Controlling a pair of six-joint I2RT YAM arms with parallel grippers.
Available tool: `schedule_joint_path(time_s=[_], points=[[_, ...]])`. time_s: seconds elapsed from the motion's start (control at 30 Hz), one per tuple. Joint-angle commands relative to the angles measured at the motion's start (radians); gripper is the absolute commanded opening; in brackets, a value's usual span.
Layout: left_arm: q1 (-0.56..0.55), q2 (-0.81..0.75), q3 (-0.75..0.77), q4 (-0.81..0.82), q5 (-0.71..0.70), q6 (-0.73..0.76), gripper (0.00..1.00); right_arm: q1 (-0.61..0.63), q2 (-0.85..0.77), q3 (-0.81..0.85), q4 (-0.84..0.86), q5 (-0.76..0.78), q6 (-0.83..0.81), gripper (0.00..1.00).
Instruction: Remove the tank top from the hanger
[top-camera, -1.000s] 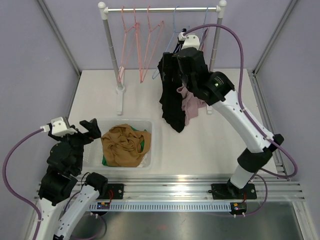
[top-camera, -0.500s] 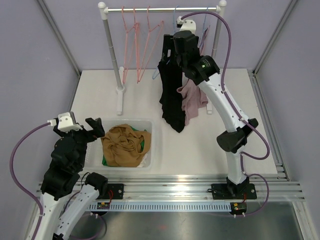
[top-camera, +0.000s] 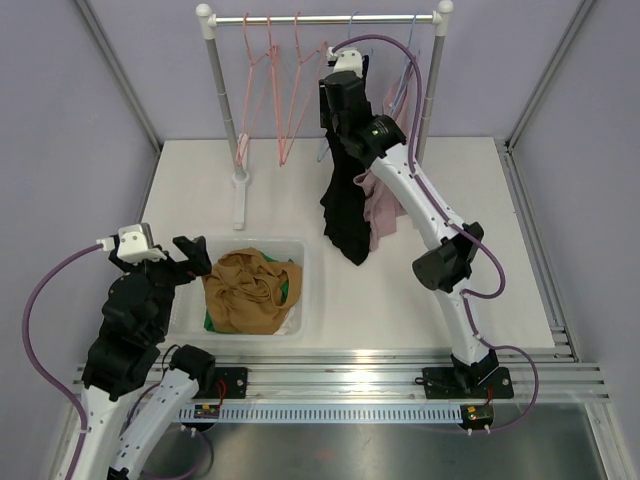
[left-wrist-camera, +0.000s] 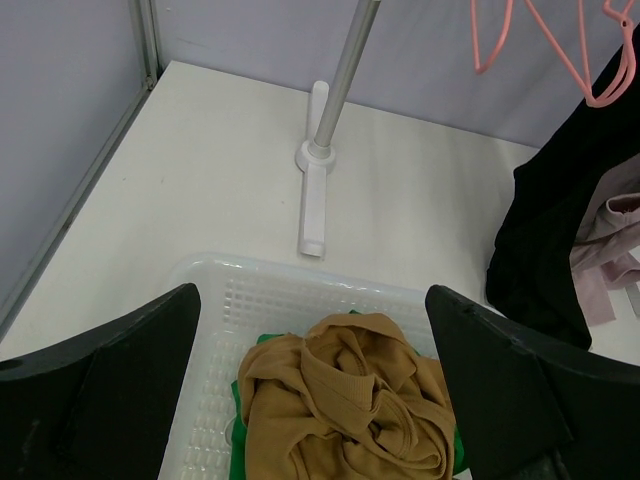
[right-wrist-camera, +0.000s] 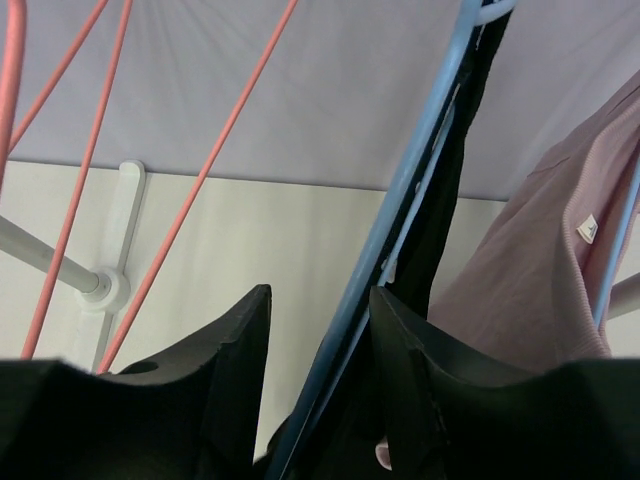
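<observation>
Left arm (top-camera: 130, 320) and right arm (top-camera: 416, 200): white link shells, black joint housings. Purple cable (top-camera: 372, 39) loops off each wrist. Left hand (left-wrist-camera: 312, 292), right hand (right-wrist-camera: 320, 290): matte black, broad wedge-shaped fingers.

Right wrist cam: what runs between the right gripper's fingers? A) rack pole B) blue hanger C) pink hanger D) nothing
B: the blue hanger wire passes down between the fingers of the right gripper, with the black tank top beside it. The pink hangers lie off to the left.
</observation>
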Motion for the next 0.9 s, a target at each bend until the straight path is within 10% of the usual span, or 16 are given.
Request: schedule_joint_path(time_s=[0.0,0.57,0.87], points=[[0.010,0.016,0.021,0.036,0.049,0.016,0.99,-0.011,-0.061,-0.027,0.073,0.027,-0.020,0.50],[0.018,0.023,0.021,0.031,0.072,0.013,0.99,-0.013,-0.092,0.032,0.061,0.037,-0.080,0.44],[0.018,0.031,0.023,0.027,0.078,0.013,0.99,-0.025,-0.119,0.037,0.061,0.009,-0.060,0.61]])
